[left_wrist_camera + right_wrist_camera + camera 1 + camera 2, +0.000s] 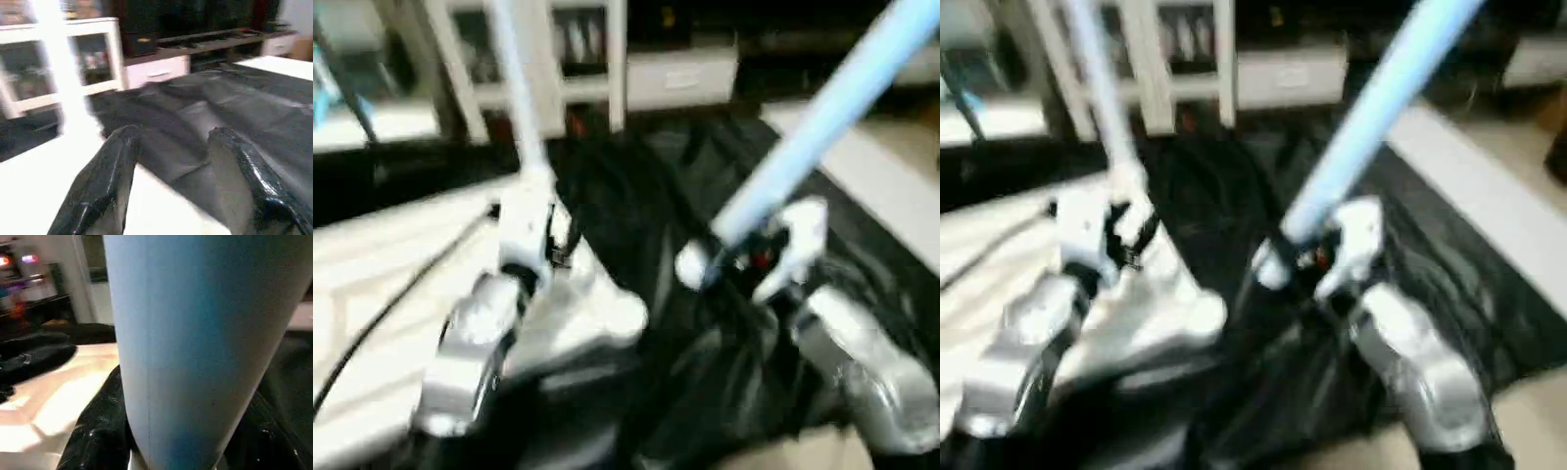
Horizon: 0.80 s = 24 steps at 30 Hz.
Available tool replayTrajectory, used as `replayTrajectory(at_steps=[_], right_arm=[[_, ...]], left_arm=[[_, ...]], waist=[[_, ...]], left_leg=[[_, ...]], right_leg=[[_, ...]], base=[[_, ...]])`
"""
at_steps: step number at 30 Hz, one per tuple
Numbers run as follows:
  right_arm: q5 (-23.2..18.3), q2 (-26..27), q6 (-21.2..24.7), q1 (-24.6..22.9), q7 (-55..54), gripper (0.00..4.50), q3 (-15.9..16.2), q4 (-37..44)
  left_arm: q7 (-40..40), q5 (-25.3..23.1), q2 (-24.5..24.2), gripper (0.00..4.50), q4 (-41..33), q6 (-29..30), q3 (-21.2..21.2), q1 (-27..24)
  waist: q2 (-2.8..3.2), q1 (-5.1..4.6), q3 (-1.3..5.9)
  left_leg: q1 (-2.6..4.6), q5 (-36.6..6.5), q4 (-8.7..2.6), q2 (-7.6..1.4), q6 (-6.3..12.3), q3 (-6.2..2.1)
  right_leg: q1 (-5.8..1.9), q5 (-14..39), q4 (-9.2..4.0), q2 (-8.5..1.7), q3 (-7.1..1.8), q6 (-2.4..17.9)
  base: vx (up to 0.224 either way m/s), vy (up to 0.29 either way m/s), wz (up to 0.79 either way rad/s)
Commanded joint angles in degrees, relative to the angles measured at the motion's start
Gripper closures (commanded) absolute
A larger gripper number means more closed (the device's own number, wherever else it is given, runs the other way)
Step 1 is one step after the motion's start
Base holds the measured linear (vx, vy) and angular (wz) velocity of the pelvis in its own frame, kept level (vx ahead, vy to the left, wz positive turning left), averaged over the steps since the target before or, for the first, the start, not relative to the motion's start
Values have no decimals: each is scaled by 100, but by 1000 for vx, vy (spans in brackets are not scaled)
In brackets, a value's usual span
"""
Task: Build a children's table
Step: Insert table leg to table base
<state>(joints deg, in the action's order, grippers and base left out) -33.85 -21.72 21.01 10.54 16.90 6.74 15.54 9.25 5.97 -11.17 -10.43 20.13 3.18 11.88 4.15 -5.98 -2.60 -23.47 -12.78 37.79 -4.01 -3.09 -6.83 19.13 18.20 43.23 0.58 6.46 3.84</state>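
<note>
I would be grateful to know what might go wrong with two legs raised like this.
The leg in the right gripper slants far out, so it may lever loose or hit the cabinet. The left leg rises beside the left gripper, whose fingers look empty, so it may topple.

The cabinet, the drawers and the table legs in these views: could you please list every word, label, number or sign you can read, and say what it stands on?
No text can be read anywhere.
Glass-door cabinet: items behind the glass are too blurred to read.
White drawer: bears a handle, no label.
Table legs: plain, unmarked.
Red spot on the right tool: too blurred to tell whether it is a sign.
</note>
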Motion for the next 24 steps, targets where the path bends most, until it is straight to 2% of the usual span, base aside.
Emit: replayTrajectory(at_steps=[1,2,3,4,5,6,7,8,9,10,11,12,13,14,15,16,17,18,19,20,21,22,23,24], right_arm=[[114,-69,-89,54,122,265,-132,-75],[127,-68,-95,61,151,265,-139,-92],[135,-67,-97,67,170,265,-144,-101],[150,-64,-99,72,190,265,-149,-108],[157,-62,-100,74,200,265,-151,-112],[179,-55,-103,86,234,265,-145,-124],[234,-51,-113,109,300,265,-118,-147],[250,-48,-113,116,320,265,-111,-154],[288,-41,-114,125,365,265,-92,-177],[297,-38,-116,126,374,265,-90,-183],[319,-34,-117,120,404,265,-83,-199],[323,-34,-114,116,414,265,-80,-203],[309,-37,-77,110,419,265,-83,-207],[296,-38,-32,101,407,265,-90,-213],[269,-24,-12,83,419,265,-116,-225],[265,-18,-14,80,416,265,-123,-226],[247,3,-19,70,403,265,-150,-230],[247,53,-19,55,400,265,-206,-233],[256,67,-10,53,405,265,-220,-230],[269,81,3,48,418,265,-237,-221],[278,88,15,44,427,265,-241,-210],[280,91,27,39,434,265,-242,-197],[278,91,48,34,441,265,-243,-182],[271,85,89,27,459,265,-243,-151]], left_arm=[[-120,-93,88,196,-31,51,61,96],[-149,-107,95,196,-30,55,59,99],[-163,-115,101,196,-29,48,57,99],[-168,-120,104,196,-29,45,57,100],[-170,-122,106,196,-29,44,57,100],[-194,-167,102,196,-29,41,53,104],[-196,-183,104,196,-24,42,35,113],[-195,-193,100,196,-23,44,34,116],[-143,-91,140,196,-26,109,5,114],[-123,-29,167,196,-29,152,-16,111],[-113,91,232,196,-37,272,-75,110],[-139,72,233,196,-37,291,-82,114],[-150,65,237,196,-33,277,-90,113],[-153,59,237,196,-30,260,-92,110],[-133,66,243,196,-23,236,-97,106],[-134,56,241,196,-21,228,-94,107],[-136,21,232,196,-12,199,-82,110],[-219,-102,212,196,24,153,-70,122],[-246,-148,198,196,41,164,-70,130],[-283,-208,180,196,58,190,-70,138],[-291,-227,177,196,62,211,-75,140],[-303,-242,180,196,61,236,-78,138],[-271,-133,232,196,73,241,-143,129],[-201,-8,280,196,100,224,-219,110]], waist=[[42,-68,408],[42,-68,408],[-194,27,403],[-336,93,424],[-508,327,410],[-498,521,358],[-470,514,228],[-461,573,148],[-447,614,228],[-378,646,320],[-159,737,441],[29,574,587],[-15,420,556],[-198,460,516],[-407,654,434],[-632,758,435],[-482,1025,405],[-602,997,417],[-566,1029,379],[-525,1035,338],[-313,855,333],[-121,785,458],[12,715,445],[52,718,388]], left_leg=[[715,984,-1060,-825,307,-1141],[715,984,-1060,-825,307,-1141],[531,-6,-1306,-329,281,-1084],[351,-748,-1278,-62,347,-876],[-200,-1585,-331,388,418,-97],[-256,-1255,856,254,464,984],[-386,-1063,936,23,472,1043],[-228,-1038,1076,-152,365,1249],[-103,-1312,823,-343,523,1351],[-218,-1125,521,-431,724,1377],[-67,-328,-49,-746,1198,1113],[696,1242,-330,-1624,2319,189],[874,2401,-298,-1902,2768,144],[1086,4084,-82,-1639,2618,402],[504,3099,186,-488,2207,1166],[100,1499,554,-134,2123,1264],[-240,-731,971,-603,1253,895],[-441,-1211,1015,-586,504,762],[-365,-1036,789,-546,287,768],[-272,-708,442,-490,172,842],[140,416,-396,-426,1068,1095],[379,882,-356,-581,1244,1001],[389,1569,-409,-715,1032,864],[368,1277,-533,-817,512,830]], right_leg=[[201,772,-241,-273,-560,334],[201,772,-241,-273,-560,334],[-50,672,-670,-319,-823,908],[-195,781,-866,-350,-894,1292],[-398,1178,-1563,-868,-924,2607],[-394,1262,-1753,-1171,-728,2912],[-343,1168,-1672,-1297,-621,2578],[-181,1401,-1760,-1347,-233,2155],[-345,1680,-1755,-1359,10,1768],[-607,1340,-1661,-1327,44,1446],[-689,160,-1497,-1075,348,555],[-2,-789,-646,-857,172,-268],[391,-749,-470,-1031,-245,-450],[825,-991,-357,-1298,-725,-652],[617,-1907,-818,-1277,-836,-853],[302,-2212,-1111,-1503,-1222,-997],[30,-1633,-1398,-2613,-1770,-722],[-196,-1782,-1260,-2386,-1748,8],[-232,-1834,-1219,-2072,-1471,447],[-200,-1770,-1183,-1639,-1194,820],[86,-1479,-865,-461,-565,948],[185,-1250,-644,-296,-418,859],[218,-958,-622,-297,-354,615],[227,-713,-655,-310,-320,405]], base=[[-55,-93,56],[-55,-93,56],[-85,-130,62],[-108,-166,62],[-108,-166,62],[-80,-183,56],[-65,-159,40],[-65,-159,40],[-35,-135,38],[13,-112,60],[13,-112,60],[-9,-90,77],[-1,-59,57],[-1,-59,57],[-53,76,32],[-115,257,23],[-115,257,23],[-74,279,1],[-50,179,-10],[-71,215,0],[-44,92,6],[-47,113,12],[-25,77,2],[-54,148,4]])
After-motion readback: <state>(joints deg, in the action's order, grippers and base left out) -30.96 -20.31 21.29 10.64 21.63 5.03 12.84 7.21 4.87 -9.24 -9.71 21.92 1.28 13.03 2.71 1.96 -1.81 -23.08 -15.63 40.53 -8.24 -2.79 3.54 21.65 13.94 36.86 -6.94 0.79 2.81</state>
